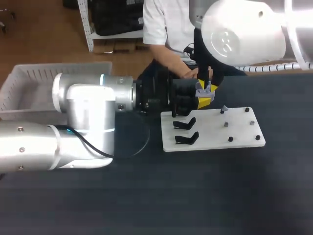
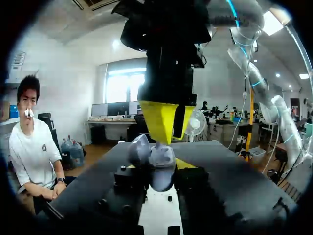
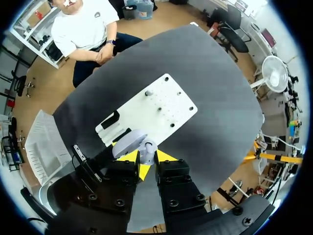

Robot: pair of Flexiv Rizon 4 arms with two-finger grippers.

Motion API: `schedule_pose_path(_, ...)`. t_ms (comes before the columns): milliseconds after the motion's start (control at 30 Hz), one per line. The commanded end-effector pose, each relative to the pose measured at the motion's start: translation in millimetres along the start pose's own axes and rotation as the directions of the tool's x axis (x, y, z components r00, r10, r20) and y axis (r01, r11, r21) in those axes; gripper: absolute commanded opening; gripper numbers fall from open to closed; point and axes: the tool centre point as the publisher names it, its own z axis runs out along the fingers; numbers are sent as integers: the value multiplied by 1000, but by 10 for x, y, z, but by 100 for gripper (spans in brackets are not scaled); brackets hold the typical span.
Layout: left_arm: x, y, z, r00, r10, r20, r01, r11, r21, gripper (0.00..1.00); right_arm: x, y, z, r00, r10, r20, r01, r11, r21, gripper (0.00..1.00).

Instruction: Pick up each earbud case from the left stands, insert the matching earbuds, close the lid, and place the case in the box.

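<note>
Seemingly left gripper (image 2: 156,166) clasps the earbud case (image 2: 160,157); right gripper (image 2: 165,136) above, grip unclear.

Pale lilac-grey earbud case (image 1: 205,89), yellow left fingers (image 2: 186,164), white board (image 1: 239,138), black stands (image 1: 186,138), dark table (image 1: 195,196), white box (image 1: 29,83)

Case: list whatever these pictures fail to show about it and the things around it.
- Case inside: head view, too small; left wrist view, the right gripper covers it. Whether earbuds are in cannot be told.
- Small items on the board: head view, too small to tell earbuds from pegs.
- Box: head view, the left arm hides its near part.
</note>
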Motion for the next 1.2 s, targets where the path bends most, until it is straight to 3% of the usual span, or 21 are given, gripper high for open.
schedule_pose_path(33,13,-8,3,1000,5,8,-5,1000,-6,0,-10,30,19,1000,1,-6,-1,1000,9,0)
schedule_pose_path(633,13,-8,3,1000,5,8,-5,1000,-6,0,-6,21,75,1000,10,-17,-10,1000,19,0)
schedule_pose_path(667,13,-8,3,1000,5,8,-5,1000,-6,0,-4,20,75,1000,10,-17,-10,1000,19,2)
schedule_pose_path(700,13,-8,3,1000,5,8,-5,1000,-6,0,-3,19,73,1000,11,-18,-11,1000,19,16)
schedule_pose_path(800,13,-8,3,1000,5,8,-5,1000,-6,0,4,13,64,1000,11,-16,-10,1000,19,21)
schedule_pose_path(900,13,-8,3,1000,5,8,-5,1000,-6,0,10,6,56,1000,10,-15,-9,1000,17,31)
schedule_pose_path(1000,13,-8,3,1000,5,8,-5,1000,-6,0,12,4,56,1000,12,-16,-11,1000,15,36)
schedule_pose_path(1200,13,-8,3,1000,5,8,-5,1000,-6,0,98,-96,-109,1000,11,-21,-11,999,-32,35)
